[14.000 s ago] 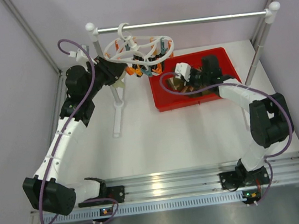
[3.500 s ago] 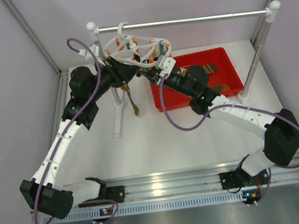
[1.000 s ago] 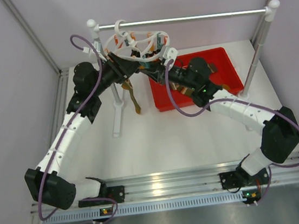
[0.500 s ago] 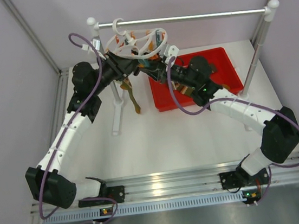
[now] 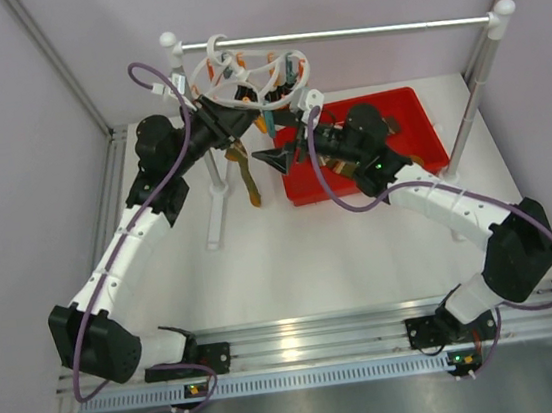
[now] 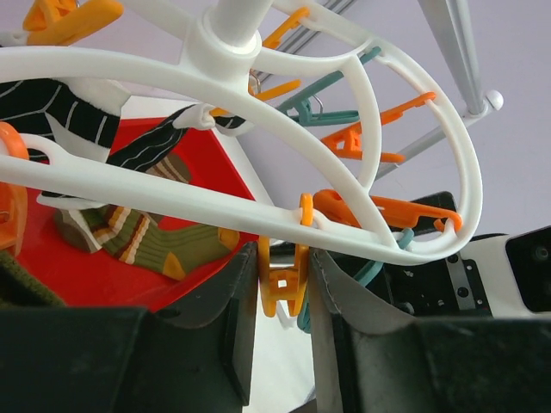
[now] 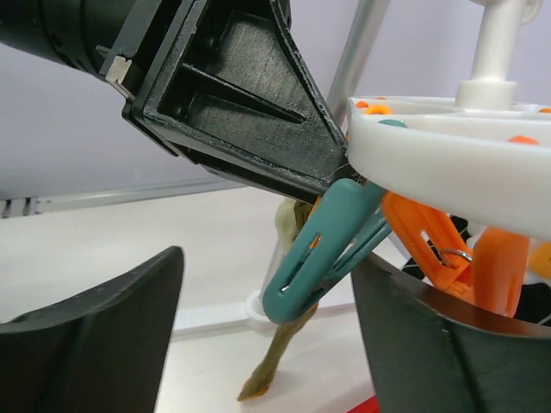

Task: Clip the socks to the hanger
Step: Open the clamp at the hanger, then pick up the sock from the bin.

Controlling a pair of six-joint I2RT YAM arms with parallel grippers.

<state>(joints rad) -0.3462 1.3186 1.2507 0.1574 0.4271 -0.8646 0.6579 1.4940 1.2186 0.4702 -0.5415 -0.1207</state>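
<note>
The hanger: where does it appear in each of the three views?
Top external: hanger, upper centre, hooked on the silver rail.
Left wrist: its ring arches across the whole upper picture.
Right wrist: its rim enters from the right edge.
Shared landmark: left gripper, pinching an orange clip under the ring.

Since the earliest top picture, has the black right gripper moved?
Yes. The right gripper moved left, from over the red plastic tray to its left rim.

No slack on your left: the left gripper (image 6: 282,258) pinches an orange clip (image 6: 282,288) under the hanger (image 6: 225,43). Your right gripper (image 7: 267,267) loosely straddles a teal clip (image 7: 331,237); the left gripper's body blocks above.
</note>
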